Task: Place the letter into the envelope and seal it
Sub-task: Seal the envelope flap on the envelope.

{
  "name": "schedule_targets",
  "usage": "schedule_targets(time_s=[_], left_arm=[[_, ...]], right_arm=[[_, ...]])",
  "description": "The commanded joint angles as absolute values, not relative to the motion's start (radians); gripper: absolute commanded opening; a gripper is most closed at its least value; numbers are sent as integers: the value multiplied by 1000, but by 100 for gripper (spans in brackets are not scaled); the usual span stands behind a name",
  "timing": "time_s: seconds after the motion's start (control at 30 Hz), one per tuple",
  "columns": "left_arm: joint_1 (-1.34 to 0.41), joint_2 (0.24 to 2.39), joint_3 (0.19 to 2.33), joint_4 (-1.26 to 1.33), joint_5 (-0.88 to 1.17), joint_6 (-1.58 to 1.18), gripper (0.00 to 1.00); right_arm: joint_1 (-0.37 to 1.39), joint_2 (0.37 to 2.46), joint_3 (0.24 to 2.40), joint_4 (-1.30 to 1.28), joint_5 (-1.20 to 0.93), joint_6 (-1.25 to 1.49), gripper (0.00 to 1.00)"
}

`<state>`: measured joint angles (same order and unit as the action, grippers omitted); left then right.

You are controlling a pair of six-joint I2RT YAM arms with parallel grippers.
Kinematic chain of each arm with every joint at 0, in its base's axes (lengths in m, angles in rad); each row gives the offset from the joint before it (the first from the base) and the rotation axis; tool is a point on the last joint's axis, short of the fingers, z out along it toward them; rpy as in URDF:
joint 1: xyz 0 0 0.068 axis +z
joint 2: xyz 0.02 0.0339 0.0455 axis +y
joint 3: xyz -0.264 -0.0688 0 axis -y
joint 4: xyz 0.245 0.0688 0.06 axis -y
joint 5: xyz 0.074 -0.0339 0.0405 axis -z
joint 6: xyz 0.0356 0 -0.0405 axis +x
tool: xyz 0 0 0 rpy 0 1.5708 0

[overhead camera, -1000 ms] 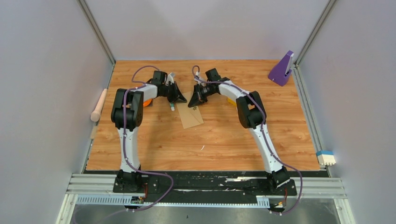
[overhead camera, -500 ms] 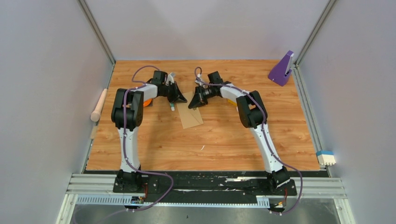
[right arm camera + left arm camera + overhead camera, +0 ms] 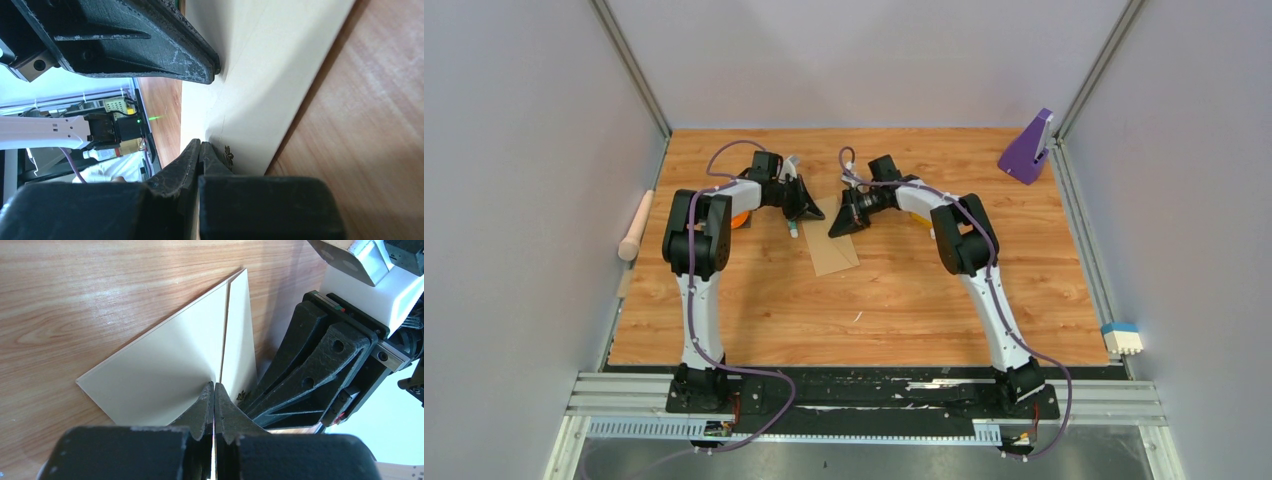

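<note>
one tan envelope point(image 3: 832, 252), flat; far end hidden

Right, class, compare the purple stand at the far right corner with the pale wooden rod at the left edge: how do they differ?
The purple stand is an upright wedge; the wooden rod is a cylinder lying flat. The stand sits on the wood surface, the rod along its left edge. Both sit at the margins, untouched.
</note>
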<state>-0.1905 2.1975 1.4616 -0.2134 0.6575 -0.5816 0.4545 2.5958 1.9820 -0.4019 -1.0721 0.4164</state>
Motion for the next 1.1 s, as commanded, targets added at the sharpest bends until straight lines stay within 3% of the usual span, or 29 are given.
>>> schedule_targets(time_s=[0.0, 0.5, 1.07], left_arm=[[-199, 2256, 1453, -267, 576, -543, 0], [-199, 2241, 1439, -258, 582, -542, 0], [-198, 2234, 1444, -259, 582, -538, 0]], right_arm=[[479, 2629, 2010, -479, -967, 360, 0], [465, 2707, 2171, -479, -915, 377, 0], [472, 2586, 1931, -475, -989, 323, 0]])
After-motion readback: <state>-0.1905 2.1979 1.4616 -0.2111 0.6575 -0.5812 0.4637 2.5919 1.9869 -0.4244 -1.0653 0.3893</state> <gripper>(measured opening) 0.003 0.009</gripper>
